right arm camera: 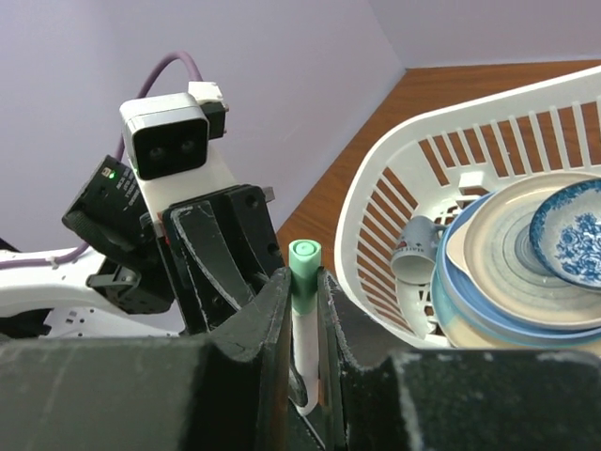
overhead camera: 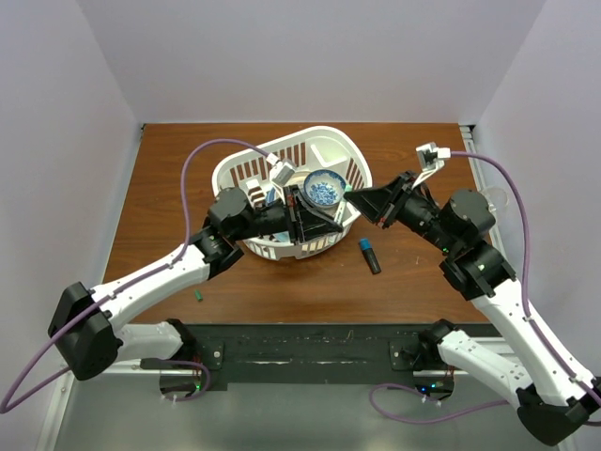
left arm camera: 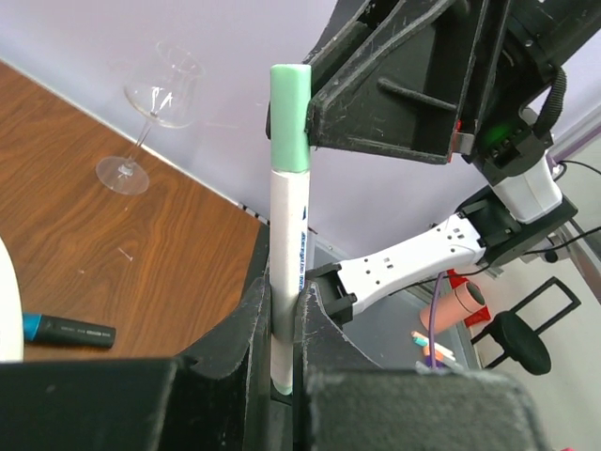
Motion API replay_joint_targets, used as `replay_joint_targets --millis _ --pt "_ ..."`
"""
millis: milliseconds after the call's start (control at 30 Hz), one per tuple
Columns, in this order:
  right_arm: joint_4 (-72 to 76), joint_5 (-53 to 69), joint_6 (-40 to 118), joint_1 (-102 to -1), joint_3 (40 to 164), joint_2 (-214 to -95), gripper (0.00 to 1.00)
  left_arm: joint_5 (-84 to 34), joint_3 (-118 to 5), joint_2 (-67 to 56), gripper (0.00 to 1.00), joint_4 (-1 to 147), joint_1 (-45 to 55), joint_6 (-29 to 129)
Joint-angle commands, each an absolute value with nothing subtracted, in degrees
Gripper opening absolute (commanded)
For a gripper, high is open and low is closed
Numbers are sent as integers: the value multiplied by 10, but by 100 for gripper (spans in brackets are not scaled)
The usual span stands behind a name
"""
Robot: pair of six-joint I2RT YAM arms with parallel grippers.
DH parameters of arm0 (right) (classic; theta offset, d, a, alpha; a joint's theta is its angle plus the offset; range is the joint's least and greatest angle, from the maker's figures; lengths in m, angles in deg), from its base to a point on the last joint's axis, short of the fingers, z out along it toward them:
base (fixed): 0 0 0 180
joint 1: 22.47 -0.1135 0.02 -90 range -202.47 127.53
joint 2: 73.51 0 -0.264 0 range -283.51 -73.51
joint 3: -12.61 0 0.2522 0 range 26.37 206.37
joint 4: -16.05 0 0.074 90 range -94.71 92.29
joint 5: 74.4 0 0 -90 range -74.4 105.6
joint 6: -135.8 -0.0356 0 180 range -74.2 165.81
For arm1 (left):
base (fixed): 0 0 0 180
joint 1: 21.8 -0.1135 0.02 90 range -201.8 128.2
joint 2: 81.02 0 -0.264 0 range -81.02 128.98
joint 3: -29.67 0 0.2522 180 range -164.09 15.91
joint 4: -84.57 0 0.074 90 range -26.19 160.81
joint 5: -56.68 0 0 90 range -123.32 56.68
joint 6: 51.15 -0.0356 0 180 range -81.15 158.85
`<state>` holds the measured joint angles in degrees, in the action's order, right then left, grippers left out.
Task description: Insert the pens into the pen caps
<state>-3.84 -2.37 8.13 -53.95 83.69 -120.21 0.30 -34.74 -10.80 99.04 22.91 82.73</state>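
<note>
White pen (left arm camera: pixel 288 235) is held in the air by the right rim of the basket (overhead camera: pixel 324 133), with its light green cap (left arm camera: pixel 290 117) on the top end. My left gripper (left arm camera: pixel 287 310) is clamped on the barrel low down and my right gripper (right arm camera: pixel 303 291) is opening around the cap. Step in hand: letting go of this cap. Next, I reckon, move my right gripper down to the barrel and close it there. Black marker (overhead camera: pixel 369 255) and dark green cap (overhead camera: pixel 199 295) lie on the table (overhead camera: pixel 169 169), well apart, not yet joined.

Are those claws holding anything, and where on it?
Yes: the left gripper clamps a white pen by its lower barrel; the right gripper is opening around its green cap.
</note>
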Motion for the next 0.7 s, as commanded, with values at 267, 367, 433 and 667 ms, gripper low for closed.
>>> replay_joint_targets --millis 267,367,433,667 --pt "-93 -96 96 -553 886 -1196 49 -41 -329 -155 0 1065 218 806" --pt "-93 -99 97 -553 899 -1199 59 -41 -312 -182 0 1048 219 800" --pt "-91 -101 97 -553 916 -1212 72 -39 -302 -199 0 1039 219 795" --pt "-72 -149 91 -553 978 -1269 86 -47 -270 -271 0 967 218 789"
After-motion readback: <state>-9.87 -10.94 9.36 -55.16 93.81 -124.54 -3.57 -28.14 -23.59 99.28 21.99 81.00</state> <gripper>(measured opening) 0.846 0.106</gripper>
